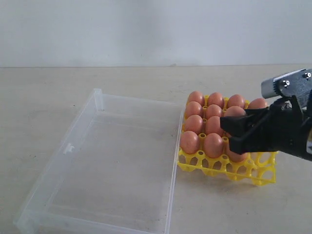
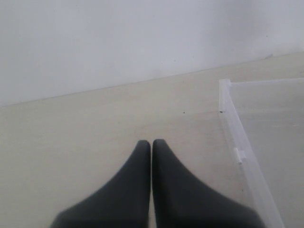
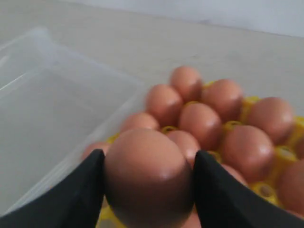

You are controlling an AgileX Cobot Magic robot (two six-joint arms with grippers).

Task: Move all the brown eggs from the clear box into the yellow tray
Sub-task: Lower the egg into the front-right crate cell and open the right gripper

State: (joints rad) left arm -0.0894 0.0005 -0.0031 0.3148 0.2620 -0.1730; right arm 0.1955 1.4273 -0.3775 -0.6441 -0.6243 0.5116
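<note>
Fingers point(image 3: 80, 190) of the right pincer point(image 3: 148, 164) clasp one brown egg point(image 3: 147, 185) just above the yellow tray point(image 1: 246, 170), other brown eggs point(image 1: 207, 124) in its cups beyond the pincer, the clear box point(image 1: 112, 165) alongside; left pincer point(image 2: 151, 145), clenched tight, hangs over the table point(image 2: 71, 133) near that box

Pale beige tabletop point(image 1: 48, 92) with the clear box point(image 1: 122, 161) and, just beside it, the yellow tray point(image 1: 246, 170)

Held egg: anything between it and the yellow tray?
Nothing visible. The right claw holds the brown egg low over the yellow tray; seated eggs stand close beside it. What lies directly under it is hidden.
</note>
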